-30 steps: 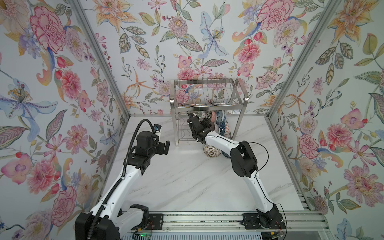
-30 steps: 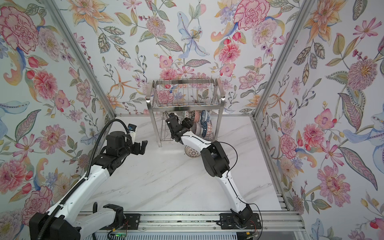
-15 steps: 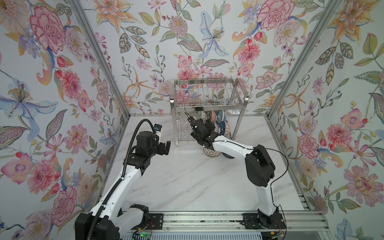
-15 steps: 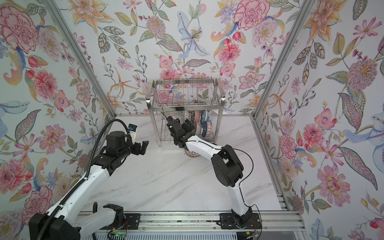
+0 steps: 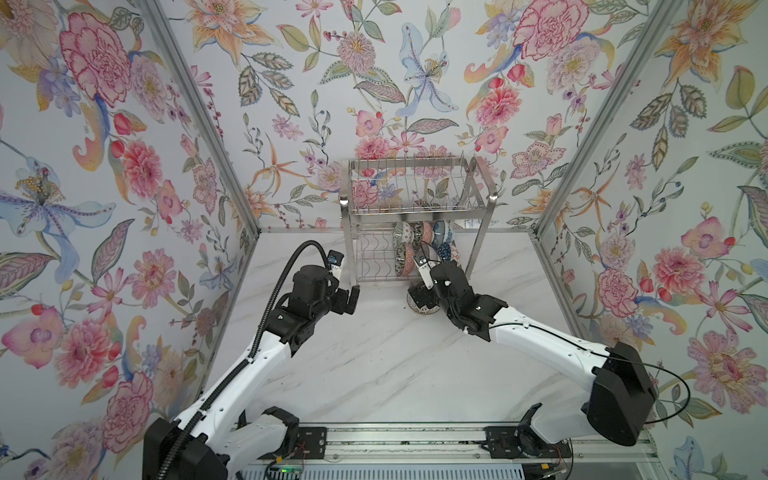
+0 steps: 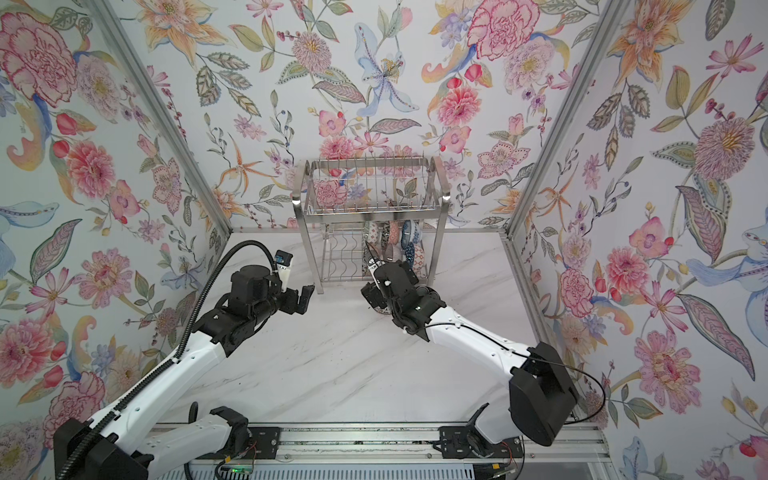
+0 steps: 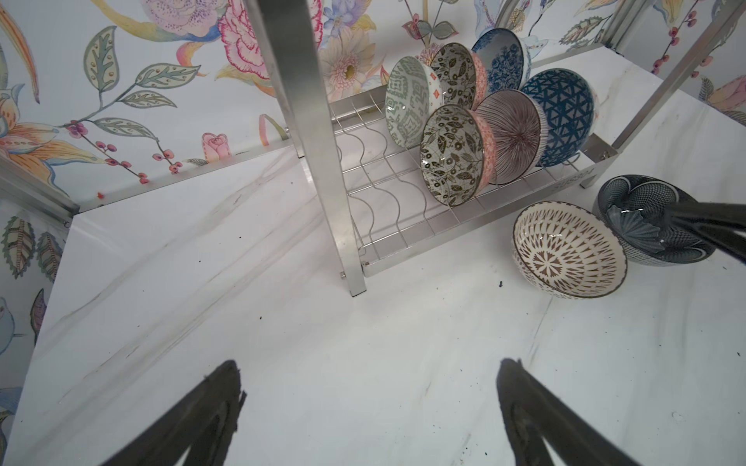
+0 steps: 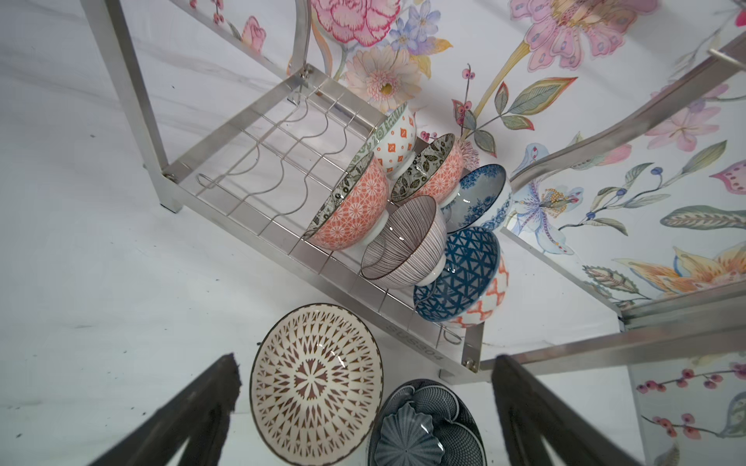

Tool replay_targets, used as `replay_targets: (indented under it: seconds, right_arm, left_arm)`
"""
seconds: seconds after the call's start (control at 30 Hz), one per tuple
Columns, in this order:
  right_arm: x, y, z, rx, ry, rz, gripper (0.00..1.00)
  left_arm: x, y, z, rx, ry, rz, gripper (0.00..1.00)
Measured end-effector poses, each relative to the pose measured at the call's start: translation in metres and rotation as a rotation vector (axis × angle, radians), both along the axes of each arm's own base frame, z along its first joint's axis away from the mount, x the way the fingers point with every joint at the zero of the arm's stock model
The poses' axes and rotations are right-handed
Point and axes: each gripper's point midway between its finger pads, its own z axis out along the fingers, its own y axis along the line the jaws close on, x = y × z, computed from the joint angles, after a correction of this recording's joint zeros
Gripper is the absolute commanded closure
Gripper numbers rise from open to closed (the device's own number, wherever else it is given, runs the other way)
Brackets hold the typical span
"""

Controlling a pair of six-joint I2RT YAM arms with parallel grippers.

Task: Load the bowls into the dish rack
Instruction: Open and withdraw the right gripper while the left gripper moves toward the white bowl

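Note:
The steel dish rack (image 5: 415, 214) (image 6: 370, 212) stands at the back wall. Several bowls lean on edge at the right end of its lower shelf (image 7: 407, 246), among them a black floral one (image 7: 452, 155) and a blue-triangle one (image 8: 460, 274). On the table in front of the rack lie a white-and-brown bowl (image 8: 317, 383) (image 7: 569, 250) and a dark grey bowl (image 8: 428, 427) (image 7: 646, 218). My right gripper (image 8: 365, 363) (image 5: 419, 297) hangs open well above the table, holding nothing. My left gripper (image 7: 370, 366) (image 5: 351, 297) is open and empty over bare table, left of the rack.
The rack's upper shelf (image 5: 415, 187) with upright prongs holds no bowls. The left half of the wavy lower shelf (image 8: 258, 161) is free. A rack leg (image 7: 323, 161) stands right in front of my left gripper. Floral walls close in on three sides.
My right gripper has drawn back out of the rack's lower shelf, to the right and toward the front, and opened fully. The left arm has moved a little to the right.

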Motion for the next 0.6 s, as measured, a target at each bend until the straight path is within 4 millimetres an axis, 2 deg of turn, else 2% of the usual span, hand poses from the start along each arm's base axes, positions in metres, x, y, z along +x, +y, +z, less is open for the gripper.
replay_targets:
  seconds: [0.13, 0.3, 0.4, 0.6]
  right_arm:
    - [-0.005, -0.027, 0.020, 0.102, -0.003, -0.031, 0.01]
    - [-0.006, -0.076, 0.019, 0.178, 0.025, -0.121, 0.01]
    - [-0.009, -0.089, 0.015, 0.184, 0.045, -0.145, 0.01]
    - [-0.010, -0.101, 0.009, 0.177, 0.076, -0.164, 0.01]
  left_arm:
    - [0.002, -0.022, -0.009, -0.023, 0.007, -0.019, 0.01]
    - [0.005, -0.050, -0.034, -0.032, 0.046, -0.047, 0.01]
    - [0.009, -0.062, -0.048, -0.039, 0.065, -0.057, 0.01]
    - [0.019, -0.084, -0.080, -0.043, 0.118, -0.071, 0.01]
